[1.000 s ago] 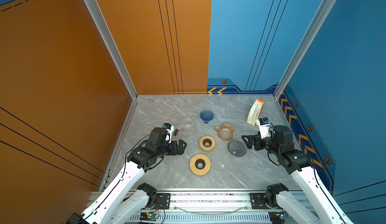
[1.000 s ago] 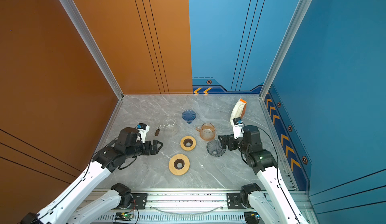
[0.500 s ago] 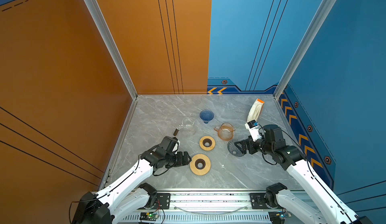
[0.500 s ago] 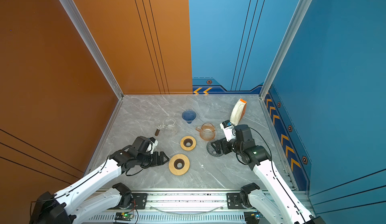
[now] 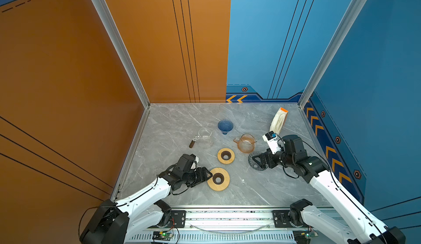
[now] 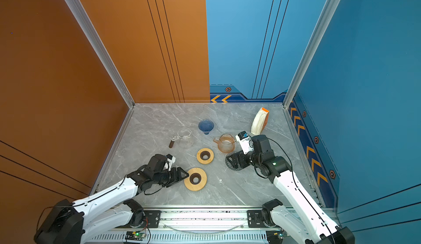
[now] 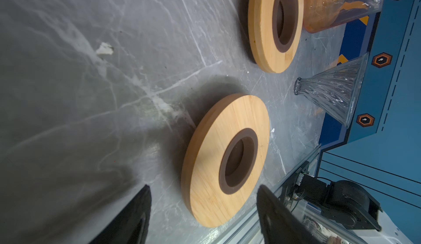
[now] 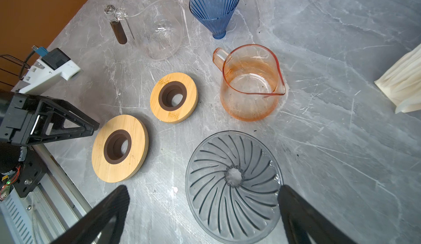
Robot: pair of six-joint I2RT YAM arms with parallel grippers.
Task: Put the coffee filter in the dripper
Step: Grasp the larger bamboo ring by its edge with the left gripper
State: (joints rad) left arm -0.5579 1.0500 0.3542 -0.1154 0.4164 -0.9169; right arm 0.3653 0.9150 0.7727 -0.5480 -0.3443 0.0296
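Coffee filter stack (image 8: 403, 81) runs off the frame.

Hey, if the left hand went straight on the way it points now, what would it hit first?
Probably the nearer wooden ring, lying flat just ahead of the open left hand.

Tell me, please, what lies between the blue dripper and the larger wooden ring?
The smaller ring lies flat there, apart from both; both top views show it.
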